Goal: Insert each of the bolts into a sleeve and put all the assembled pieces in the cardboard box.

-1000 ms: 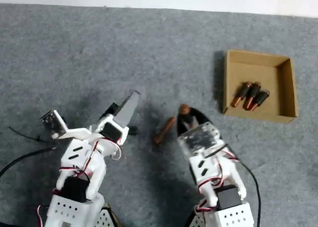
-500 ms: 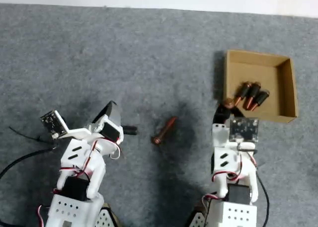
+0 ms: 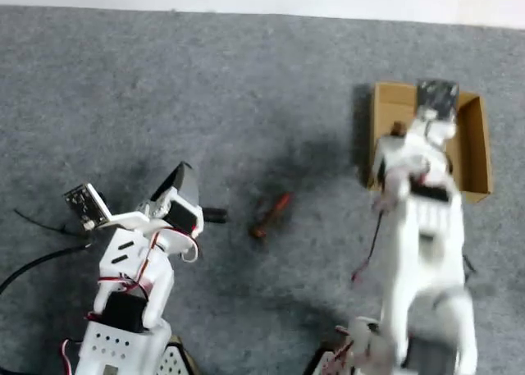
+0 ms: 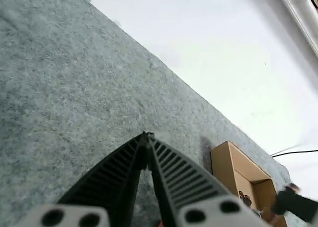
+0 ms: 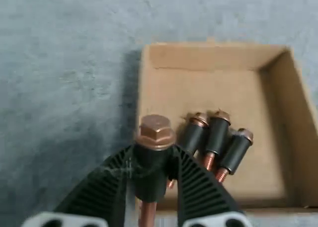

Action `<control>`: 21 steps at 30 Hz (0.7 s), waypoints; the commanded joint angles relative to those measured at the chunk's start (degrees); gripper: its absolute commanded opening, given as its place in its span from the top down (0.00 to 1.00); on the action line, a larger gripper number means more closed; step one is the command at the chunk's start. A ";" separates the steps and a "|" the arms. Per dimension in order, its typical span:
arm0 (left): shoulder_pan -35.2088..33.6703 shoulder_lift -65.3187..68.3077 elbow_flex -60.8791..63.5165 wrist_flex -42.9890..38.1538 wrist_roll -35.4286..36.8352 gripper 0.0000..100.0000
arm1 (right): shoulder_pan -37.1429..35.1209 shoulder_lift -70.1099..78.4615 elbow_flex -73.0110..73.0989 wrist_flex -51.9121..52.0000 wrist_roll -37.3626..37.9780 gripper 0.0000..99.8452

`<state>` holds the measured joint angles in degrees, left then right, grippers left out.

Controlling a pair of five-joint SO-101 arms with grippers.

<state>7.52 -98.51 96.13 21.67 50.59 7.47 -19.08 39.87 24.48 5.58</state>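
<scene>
Lying on the grey mat not far in front of the arms' bases, one bolt and one black sleeve are apart from each other. The sleeve is just beside the left gripper and the bolt is a little further toward the middle. That pair is not yet joined, so I judge it to be the assembly left to do.

Farther out, a joined piece is clamped between the jaws of the right gripper, its copper head sticking out past the fingertips above its dark sleeve. It hangs over the cardboard box, near the left wall, and is not yet let go. Beyond it, three finished pieces lie side by side on the box floor, close together.

By my reading, three are delivered, a fourth looks ready to be dropped in, and a fifth waits to be put together and carried over. Whether more parts lie elsewhere I cannot say.

As for pose, the left arm sits folded back close to its base. Its jaws are pressed together with nothing between them, and the tips point out across the mat toward the far side. The right arm is stretched well forward from its base, so that its wrist is over the box and its gripper looks down into it.
</scene>
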 commanded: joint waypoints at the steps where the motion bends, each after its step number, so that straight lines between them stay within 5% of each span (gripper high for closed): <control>1: -0.75 -0.75 0.57 -1.23 -0.97 0.99 | 1.63 17.89 -17.80 3.74 -4.31 0.99; 9: -0.57 -1.19 1.27 -1.32 -3.87 0.99 | 1.27 35.21 -36.53 13.67 -5.27 0.99; 15: -0.40 -1.01 1.27 -1.32 -3.87 0.99 | 1.27 38.90 -37.23 14.90 -8.44 0.85; 21: -0.84 -1.10 1.27 -1.32 -3.87 0.99 | 1.27 37.85 -37.49 18.86 -8.62 0.84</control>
<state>7.52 -98.51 96.13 21.67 47.34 8.26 20.75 4.26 39.87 -2.51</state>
